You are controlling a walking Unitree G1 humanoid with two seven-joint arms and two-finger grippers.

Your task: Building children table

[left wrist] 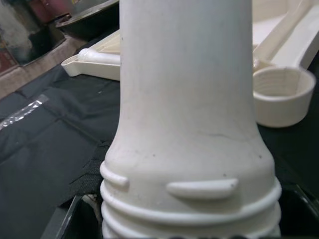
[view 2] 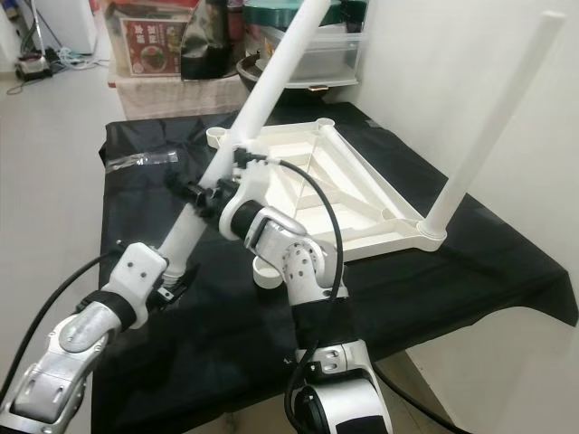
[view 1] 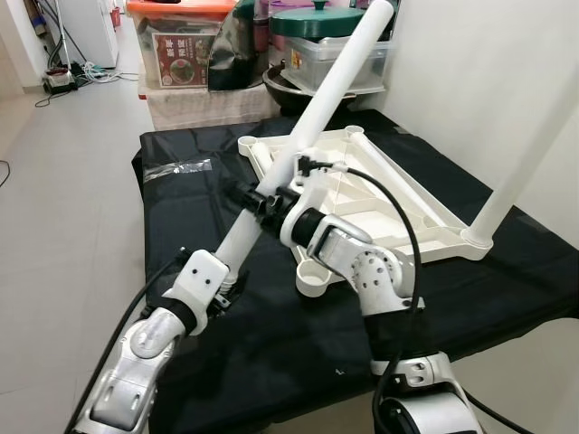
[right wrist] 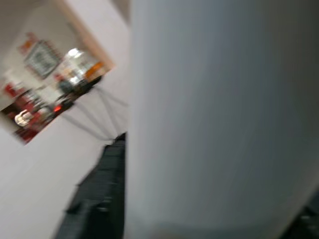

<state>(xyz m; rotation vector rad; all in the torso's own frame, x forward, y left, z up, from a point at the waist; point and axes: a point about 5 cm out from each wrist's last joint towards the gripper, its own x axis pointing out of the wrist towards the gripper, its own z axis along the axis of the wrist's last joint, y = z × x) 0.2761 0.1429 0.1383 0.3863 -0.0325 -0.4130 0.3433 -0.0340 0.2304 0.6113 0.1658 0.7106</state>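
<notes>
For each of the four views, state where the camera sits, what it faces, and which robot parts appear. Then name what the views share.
Left eye view: on the head, looking down at the upturned tabletop on black cloth; both silver arms.
Right eye view: same head, same scene.
Left wrist view: along the left gripper, facing the table leg with its threaded end and an open socket.
Right wrist view: along the right gripper, blurred leg shaft.
Shared: that leg.

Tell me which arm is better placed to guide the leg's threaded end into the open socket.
Probably left: the left pincer holds the table leg by its threaded end, beside the open socket. The right pincer grips higher up.
</notes>
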